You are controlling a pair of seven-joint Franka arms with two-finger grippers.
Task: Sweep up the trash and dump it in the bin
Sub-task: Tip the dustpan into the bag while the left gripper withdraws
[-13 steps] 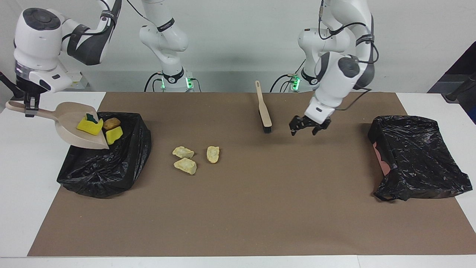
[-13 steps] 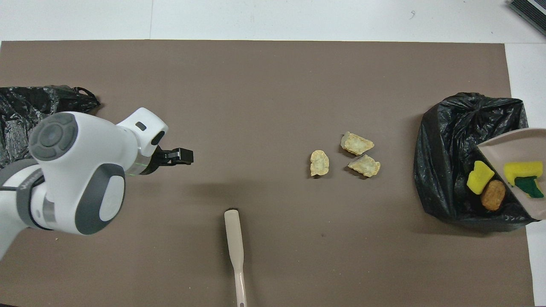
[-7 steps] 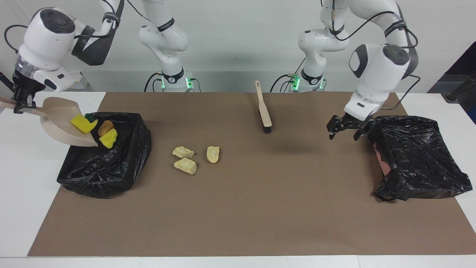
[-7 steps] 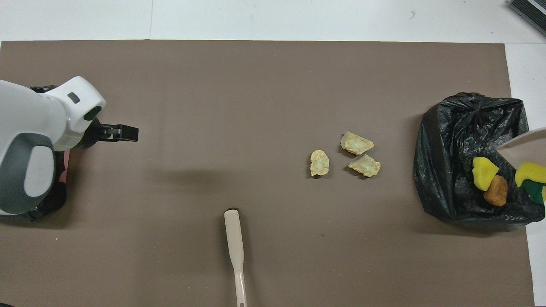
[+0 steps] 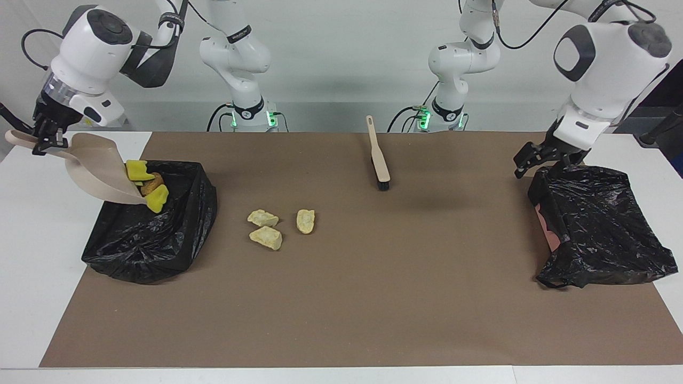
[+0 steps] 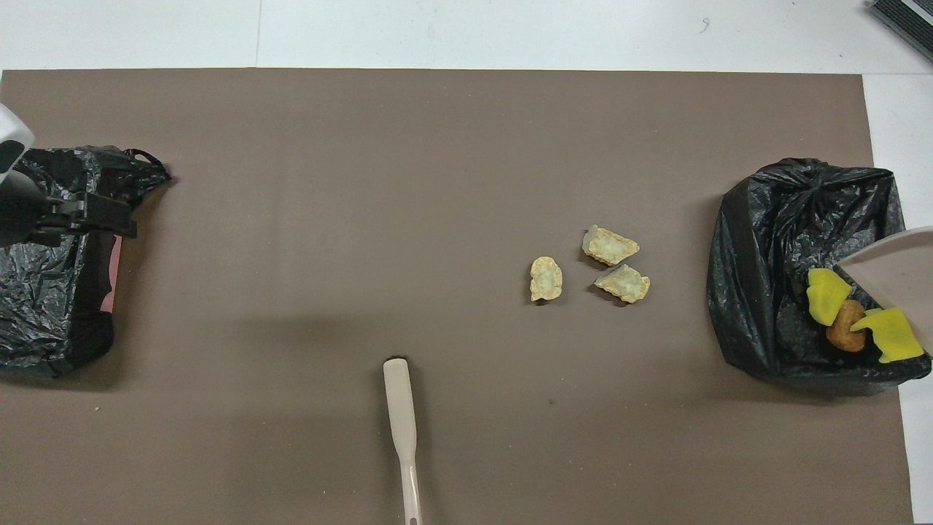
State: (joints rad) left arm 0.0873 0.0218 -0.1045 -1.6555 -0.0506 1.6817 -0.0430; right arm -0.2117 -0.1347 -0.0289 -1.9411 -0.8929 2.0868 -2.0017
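Note:
My right gripper is shut on the handle of the beige dustpan, which is tilted steeply over the black bag-lined bin at the right arm's end. Two bright yellow chunks and an orange-brown chunk lie at the pan's lip, in the bin's mouth. In the overhead view the yellow chunks and the orange-brown chunk are in the bin below the dustpan. Three pale crumbly chunks lie on the brown mat beside the bin. My left gripper is open and empty.
A brush with a beige handle lies on the mat near the robots. A second black bag lies at the left arm's end, and the left gripper is over its edge. The brown mat covers most of the table.
My right gripper has tipped the dustpan steeper and the yellow and orange-brown chunks have slid to its lip and into the bin. My left gripper has moved from beside the brush to over the second bag.

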